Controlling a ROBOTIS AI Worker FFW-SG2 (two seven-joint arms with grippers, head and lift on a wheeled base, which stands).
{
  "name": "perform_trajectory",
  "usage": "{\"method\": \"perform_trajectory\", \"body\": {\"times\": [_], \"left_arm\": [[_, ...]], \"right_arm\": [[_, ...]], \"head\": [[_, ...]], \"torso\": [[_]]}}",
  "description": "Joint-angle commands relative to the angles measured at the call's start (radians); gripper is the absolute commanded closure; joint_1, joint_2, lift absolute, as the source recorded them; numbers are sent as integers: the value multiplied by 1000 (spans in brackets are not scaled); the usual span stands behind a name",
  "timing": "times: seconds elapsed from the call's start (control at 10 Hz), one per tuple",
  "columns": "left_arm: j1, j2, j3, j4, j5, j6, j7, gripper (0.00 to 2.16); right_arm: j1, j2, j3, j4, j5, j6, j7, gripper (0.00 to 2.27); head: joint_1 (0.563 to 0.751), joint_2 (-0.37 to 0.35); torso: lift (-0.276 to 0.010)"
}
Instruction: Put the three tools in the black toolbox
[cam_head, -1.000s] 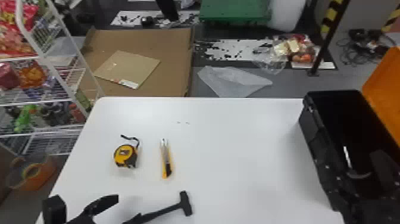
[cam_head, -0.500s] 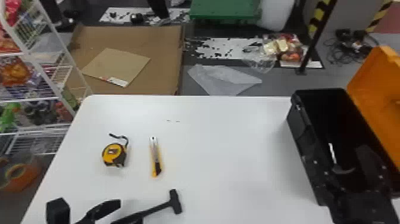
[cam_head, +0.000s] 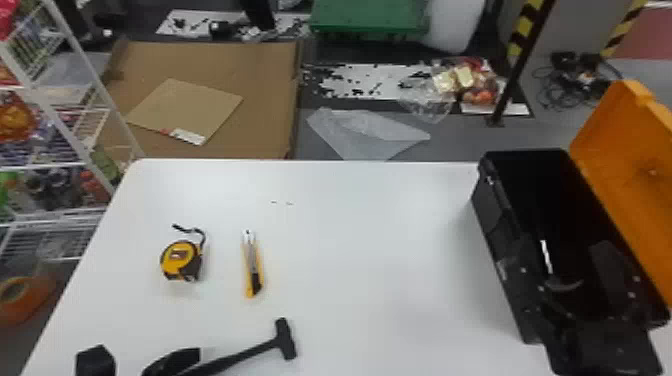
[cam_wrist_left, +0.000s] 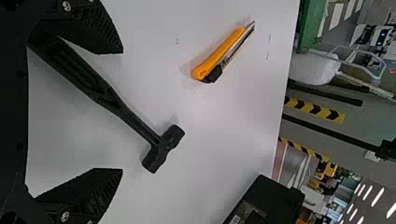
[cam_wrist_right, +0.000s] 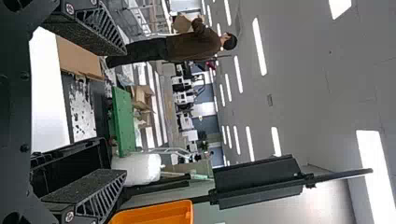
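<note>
At the head view's bottom left, my left gripper (cam_head: 132, 362) stands open beside the hammer (cam_head: 286, 339), whose handle runs toward it. In the left wrist view the handle end of the hammer (cam_wrist_left: 161, 145) lies between the open fingers of the left gripper (cam_wrist_left: 122, 111), not clamped. The tape measure (cam_head: 181, 260) and the yellow cutter (cam_head: 251, 265) lie farther up the table, the cutter also in the left wrist view (cam_wrist_left: 219, 55). My right gripper (cam_head: 565, 280) is over the open black toolbox (cam_head: 510, 210); in the right wrist view the right gripper (cam_wrist_right: 125, 112) is open and holds nothing.
The toolbox's orange lid (cam_head: 625, 165) is raised at the right. The white table's (cam_head: 370, 240) far edge borders a floor with cardboard (cam_head: 250, 125) and a plastic sheet. A wire shelf (cam_head: 75, 120) stands beyond the table's left side.
The head view has shifted, so the tools and toolbox sit farther left in it. My left gripper has come nearer the hammer's handle, relative to the table. The right gripper still hovers at the toolbox.
</note>
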Motion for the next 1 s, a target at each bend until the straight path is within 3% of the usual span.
{"method": "perform_trajectory", "body": {"times": [0.0,0.6,0.9], "left_arm": [[8,-3,-18,8,4,-9,3,97],[53,-5,-50,-14,24,-12,0,97],[53,-3,-29,-40,29,-12,14,97]], "right_arm": [[2,1,0,-7,0,-2,0,100],[-1,17,6,-12,6,-5,0,100],[-4,20,4,-10,6,-2,0,100]], "head": [[695,0],[695,-56],[695,-56]], "torso": [[-55],[-55],[-55]]}}
